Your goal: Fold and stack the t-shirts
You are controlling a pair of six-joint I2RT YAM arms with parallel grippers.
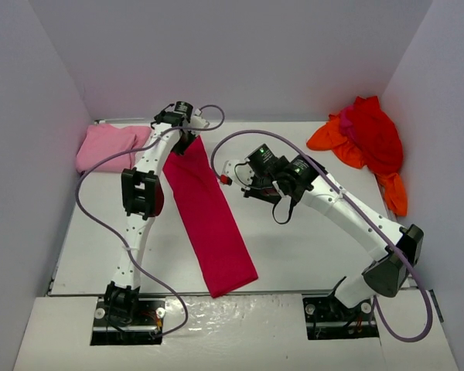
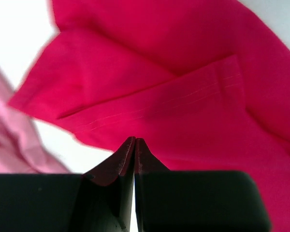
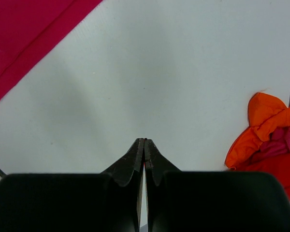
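The crimson-magenta t-shirt (image 1: 209, 224) lies as a long strip on the table (image 1: 309, 255), its far end beneath my left gripper (image 2: 135, 140), clenched on nothing I can see. My right gripper (image 3: 144, 141), also clenched, hangs beside the strip. I'd open both and pinch the far corners evenly before folding.

In the top view we cannot see the far end of the crimson shirt (image 1: 213, 224) under the left arm (image 1: 156, 154), and the red shirt (image 1: 375, 131) hides much of the orange shirt (image 1: 331, 139). The left wrist view cuts the crimson shirt at its edges and blurs the pink shirt (image 2: 9, 140).
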